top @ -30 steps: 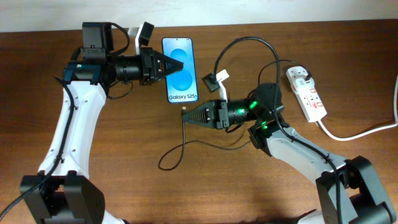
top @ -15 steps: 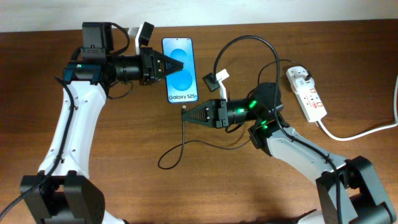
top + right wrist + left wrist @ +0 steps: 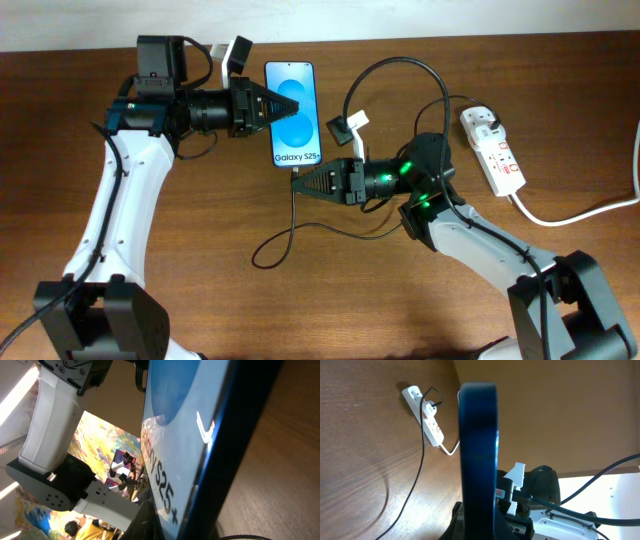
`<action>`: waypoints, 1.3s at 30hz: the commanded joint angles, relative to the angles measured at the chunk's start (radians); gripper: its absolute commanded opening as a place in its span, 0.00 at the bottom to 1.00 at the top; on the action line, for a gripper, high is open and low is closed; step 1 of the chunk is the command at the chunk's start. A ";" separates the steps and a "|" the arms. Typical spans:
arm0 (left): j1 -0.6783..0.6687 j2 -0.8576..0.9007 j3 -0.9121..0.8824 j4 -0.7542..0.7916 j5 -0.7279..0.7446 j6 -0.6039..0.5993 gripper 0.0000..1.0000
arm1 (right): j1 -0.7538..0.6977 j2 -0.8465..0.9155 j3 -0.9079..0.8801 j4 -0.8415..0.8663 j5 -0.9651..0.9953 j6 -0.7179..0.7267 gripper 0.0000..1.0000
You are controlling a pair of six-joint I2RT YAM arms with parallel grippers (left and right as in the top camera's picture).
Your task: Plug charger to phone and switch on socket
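Wide brown table (image 3: 190, 270), open wood at its front left. The left gripper (image 3: 293, 105) is clamped on the phone (image 3: 300, 140) at its left edge. The right gripper (image 3: 297, 184), just below the phone's bottom edge, is closed on the charger (image 3: 293, 212) plug. The socket (image 3: 497, 155) lies well apart, near the right edge.
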 commanded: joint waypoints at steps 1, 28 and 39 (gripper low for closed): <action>-0.008 -0.004 -0.001 0.002 0.053 0.006 0.00 | 0.003 -0.006 0.019 0.005 0.009 -0.017 0.04; -0.015 -0.004 -0.003 -0.002 0.124 0.059 0.00 | 0.003 -0.004 0.019 0.069 -0.069 -0.016 0.05; -0.015 -0.004 -0.003 -0.006 0.124 0.059 0.00 | -0.032 -0.004 0.028 0.080 -0.107 -0.013 0.04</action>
